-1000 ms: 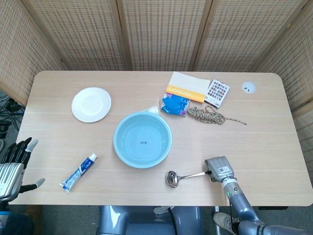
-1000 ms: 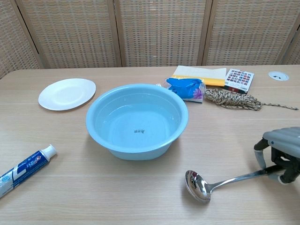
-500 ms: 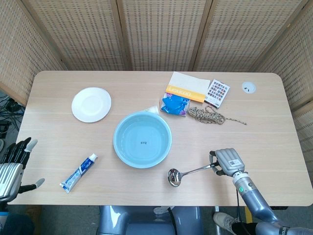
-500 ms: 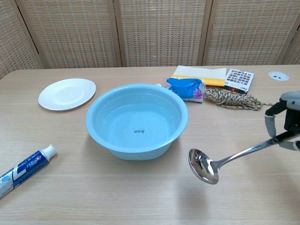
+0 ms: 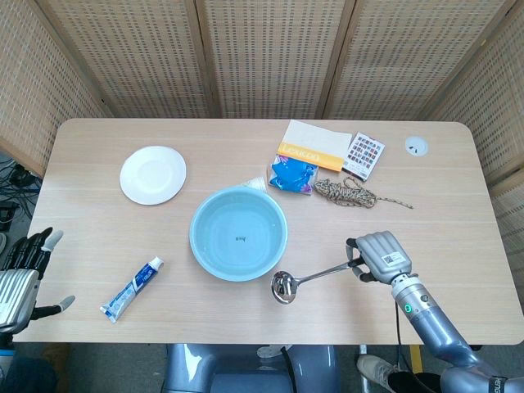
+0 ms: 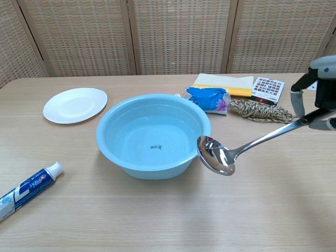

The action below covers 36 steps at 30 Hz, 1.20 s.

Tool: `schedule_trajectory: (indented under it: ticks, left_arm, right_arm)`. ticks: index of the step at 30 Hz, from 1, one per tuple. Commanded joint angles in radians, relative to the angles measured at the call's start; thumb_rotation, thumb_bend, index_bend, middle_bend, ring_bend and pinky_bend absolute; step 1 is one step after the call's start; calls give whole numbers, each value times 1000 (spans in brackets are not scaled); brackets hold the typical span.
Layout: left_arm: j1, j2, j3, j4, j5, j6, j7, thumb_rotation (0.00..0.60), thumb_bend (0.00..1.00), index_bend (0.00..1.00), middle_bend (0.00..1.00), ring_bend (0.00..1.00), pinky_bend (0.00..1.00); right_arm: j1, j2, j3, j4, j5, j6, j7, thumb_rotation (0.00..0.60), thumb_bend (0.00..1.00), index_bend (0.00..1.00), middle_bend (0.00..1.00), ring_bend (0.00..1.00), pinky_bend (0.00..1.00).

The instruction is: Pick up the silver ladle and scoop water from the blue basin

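Looking down, head view:
Right robot hand [image 5: 378, 256]: fingers closed around the handle end of the silver ladle [image 5: 311, 278], held above the bench [image 5: 458, 205].
Ladle bowl: just beside the blue basin [image 5: 238, 233], at its near right rim.
Left robot hand [image 5: 23, 270]: off the bench's left edge, fingers spread, holding nothing.
Other items: white plate [image 5: 153, 174], toothpaste tube [image 5: 132, 288].

Chest view:
Ladle [image 6: 236, 150]: lifted, handle slanting up to the right robot hand [image 6: 318, 94], bowl overlapping the basin [image 6: 153, 135] rim.
Basin: holds clear water.
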Motion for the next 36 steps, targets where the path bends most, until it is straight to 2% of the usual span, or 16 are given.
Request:
schedule_trajectory:
  ticks: [1, 4, 9, 15, 19, 27, 30, 36]
  left_arm:
    - [-11, -5, -6, 4, -16, -17, 3, 600, 0, 0, 0, 0, 0]
    - [-23, -10, -16, 7, -36, -33, 8, 600, 0, 0, 0, 0, 0]
    - [-40, -40, -31, 34, -46, -41, 29, 600, 0, 0, 0, 0, 0]
    - [-52, -48, -48, 51, -94, -59, 23, 600, 0, 0, 0, 0, 0]
    - [-57, -49, -57, 60, -120, -65, 19, 600, 0, 0, 0, 0, 0]
    - [-67, -65, -68, 87, -139, -75, 4, 600, 0, 0, 0, 0, 0]
    - [-72, -68, -71, 97, -155, -84, 0, 600, 0, 0, 0, 0, 0]
    - [-79, -71, -77, 110, -184, -100, -8, 600, 0, 0, 0, 0, 0]
  right_arm:
    - [103, 45, 52, -83, 159, 16, -127, 600, 689, 800, 1000, 991, 1000]
    - [200, 42, 86, -106, 309, 39, -221, 600, 689, 800, 1000, 991, 1000]
    - [374, -25, 123, -75, 551, 99, -368, 600, 689, 800, 1000, 991, 1000]
    - [563, -168, 138, 61, 797, 171, -510, 600, 689, 800, 1000, 991, 1000]
    - [641, -260, 141, 179, 886, 193, -561, 600, 689, 800, 1000, 991, 1000]
    - [726, -430, 128, 405, 931, 196, -611, 600, 688, 803, 1000, 991, 1000]
    - [753, -513, 114, 520, 942, 195, -636, 600, 688, 804, 1000, 991, 1000]
    - [775, -627, 79, 659, 894, 193, -661, 600, 688, 806, 1000, 993, 1000]
